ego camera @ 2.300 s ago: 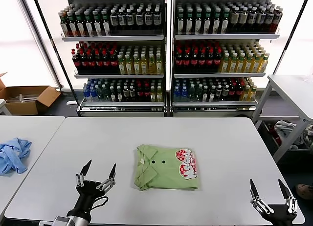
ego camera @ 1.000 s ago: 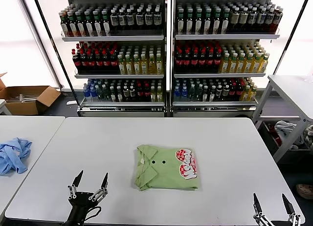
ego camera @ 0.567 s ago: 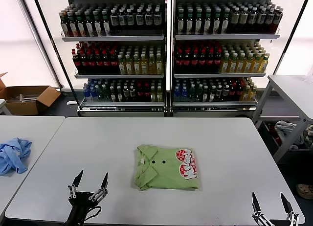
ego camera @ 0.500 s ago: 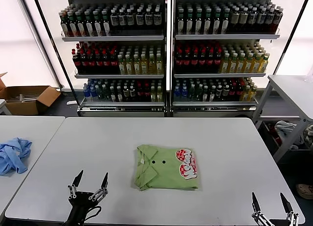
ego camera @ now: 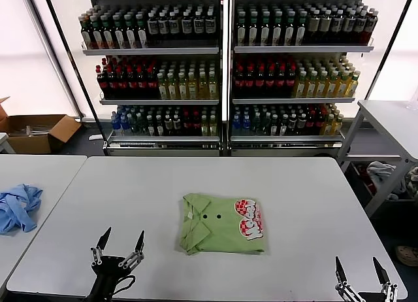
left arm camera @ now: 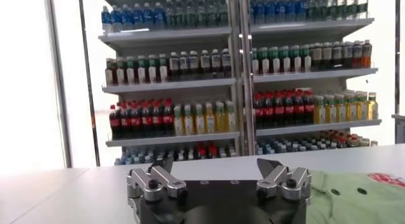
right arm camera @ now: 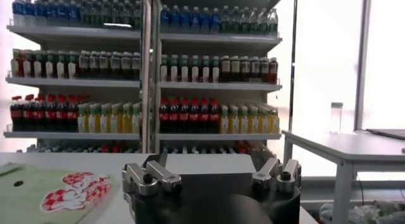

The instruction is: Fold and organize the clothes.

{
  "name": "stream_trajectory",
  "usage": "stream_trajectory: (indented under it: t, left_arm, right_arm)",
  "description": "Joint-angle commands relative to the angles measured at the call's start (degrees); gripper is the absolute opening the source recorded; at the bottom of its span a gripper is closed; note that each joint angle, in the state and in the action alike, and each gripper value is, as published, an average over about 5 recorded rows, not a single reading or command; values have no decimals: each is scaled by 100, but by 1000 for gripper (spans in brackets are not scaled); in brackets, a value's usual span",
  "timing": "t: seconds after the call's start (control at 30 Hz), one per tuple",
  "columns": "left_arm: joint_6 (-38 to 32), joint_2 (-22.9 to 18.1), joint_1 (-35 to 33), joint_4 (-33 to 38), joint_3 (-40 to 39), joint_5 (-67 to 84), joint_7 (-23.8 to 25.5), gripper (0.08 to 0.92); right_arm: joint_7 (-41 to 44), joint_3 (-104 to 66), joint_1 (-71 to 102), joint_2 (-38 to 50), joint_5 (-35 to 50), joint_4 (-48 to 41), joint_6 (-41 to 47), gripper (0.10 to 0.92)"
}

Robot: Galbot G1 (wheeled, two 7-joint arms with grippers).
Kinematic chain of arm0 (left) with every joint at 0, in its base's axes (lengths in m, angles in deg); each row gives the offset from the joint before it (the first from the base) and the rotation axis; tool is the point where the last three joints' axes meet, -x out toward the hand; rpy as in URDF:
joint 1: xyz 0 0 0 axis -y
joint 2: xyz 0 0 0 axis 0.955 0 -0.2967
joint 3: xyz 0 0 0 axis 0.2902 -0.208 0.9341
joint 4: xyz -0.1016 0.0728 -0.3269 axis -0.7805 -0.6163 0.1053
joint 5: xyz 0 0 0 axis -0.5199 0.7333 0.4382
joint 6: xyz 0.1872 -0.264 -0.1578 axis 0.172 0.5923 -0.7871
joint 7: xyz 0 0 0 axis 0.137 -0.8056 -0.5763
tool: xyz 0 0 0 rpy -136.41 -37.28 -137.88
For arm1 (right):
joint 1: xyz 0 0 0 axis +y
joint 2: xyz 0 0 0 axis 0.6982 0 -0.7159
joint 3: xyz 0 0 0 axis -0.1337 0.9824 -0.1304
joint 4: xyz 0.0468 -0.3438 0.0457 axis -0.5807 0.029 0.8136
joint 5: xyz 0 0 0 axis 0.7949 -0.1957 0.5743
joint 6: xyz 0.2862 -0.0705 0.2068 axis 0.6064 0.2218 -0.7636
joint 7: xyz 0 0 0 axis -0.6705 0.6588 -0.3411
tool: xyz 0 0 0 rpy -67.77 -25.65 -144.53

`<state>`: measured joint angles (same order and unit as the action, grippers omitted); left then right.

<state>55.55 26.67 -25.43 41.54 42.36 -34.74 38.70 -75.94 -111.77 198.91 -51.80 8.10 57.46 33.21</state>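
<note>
Head view: the polo shirt point(ego camera: 223, 223) is seen lying folded into a compact rectangle at the centre of the worktop point(ego camera: 307, 184), collar and dark buttons toward 9 o'clock, the red-and-white print toward 3 o'clock. The left hand point(ego camera: 120, 248) is held at about 7 o'clock from the shirt, near the worktop's front edge, its fingers spread and nothing gripped. The right hand point(ego camera: 358, 276) is held at about 5 o'clock, well apart from the shirt, likewise released and empty. A light blue garment point(ego camera: 17, 206) is left on a neighbouring worktop at 9 o'clock.

The folding is judged to be essentially done. The fabric is expected to be light, soft and limp, so the stack would sag and unfold if lifted by one corner. Should it need moving, the folded edges at 9 and 3 o'clock are best pinched together through all layers, or the stack slid flat. Buttons and collar are better avoided.
</note>
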Motion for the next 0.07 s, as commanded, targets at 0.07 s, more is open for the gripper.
stream_trajectory:
  t: [0.07]
  left_arm:
    - [-3, -5, -7, -5, -5, -5, 0, 823]
  right_arm:
    - [-10, 5, -14, 3, -11, -9, 14, 823]
